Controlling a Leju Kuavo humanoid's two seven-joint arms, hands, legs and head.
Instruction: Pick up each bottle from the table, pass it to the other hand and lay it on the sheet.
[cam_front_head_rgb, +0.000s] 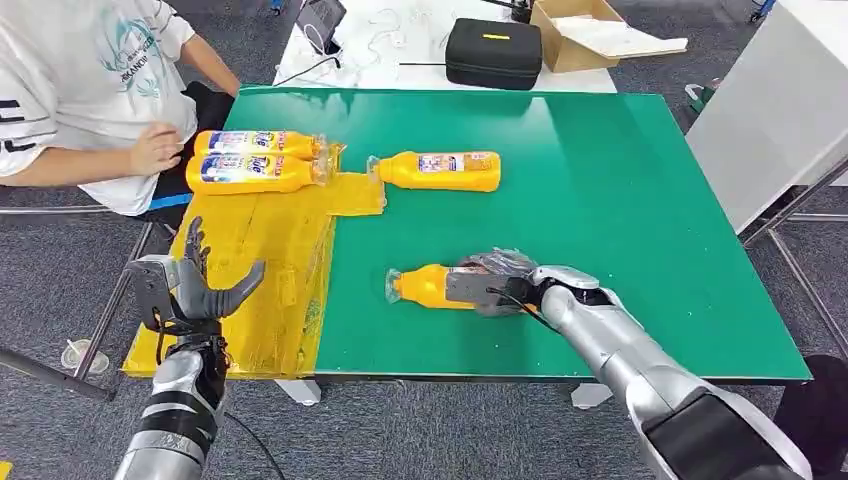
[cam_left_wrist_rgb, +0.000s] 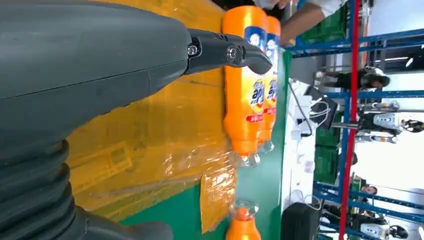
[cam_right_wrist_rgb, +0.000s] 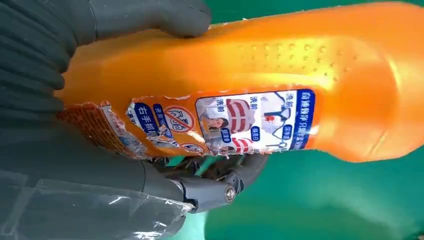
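Observation:
My right hand (cam_front_head_rgb: 495, 283) wraps around an orange bottle (cam_front_head_rgb: 425, 286) lying on the green table (cam_front_head_rgb: 600, 180) near its front edge, clear cap toward the yellow sheet (cam_front_head_rgb: 270, 240). Up close, its thumb and fingers (cam_right_wrist_rgb: 210, 192) close on the bottle's labelled body (cam_right_wrist_rgb: 280, 80). Another orange bottle (cam_front_head_rgb: 440, 170) lies on the green farther back, its cap (cam_left_wrist_rgb: 243, 207) near the sheet's corner. Two bottles (cam_front_head_rgb: 250, 160) lie side by side at the sheet's far end, and the left wrist view shows them (cam_left_wrist_rgb: 247, 80) too. My left hand (cam_front_head_rgb: 195, 285) hovers over the sheet's near part, fingers spread, holding nothing.
A person in a white shirt (cam_front_head_rgb: 80, 80) sits at the table's far left corner, one hand (cam_front_head_rgb: 155, 148) close to the two bottles. Behind the table a black case (cam_front_head_rgb: 492, 52) and a cardboard box (cam_front_head_rgb: 580, 35) lie on a white surface. A white cabinet (cam_front_head_rgb: 770, 110) stands at right.

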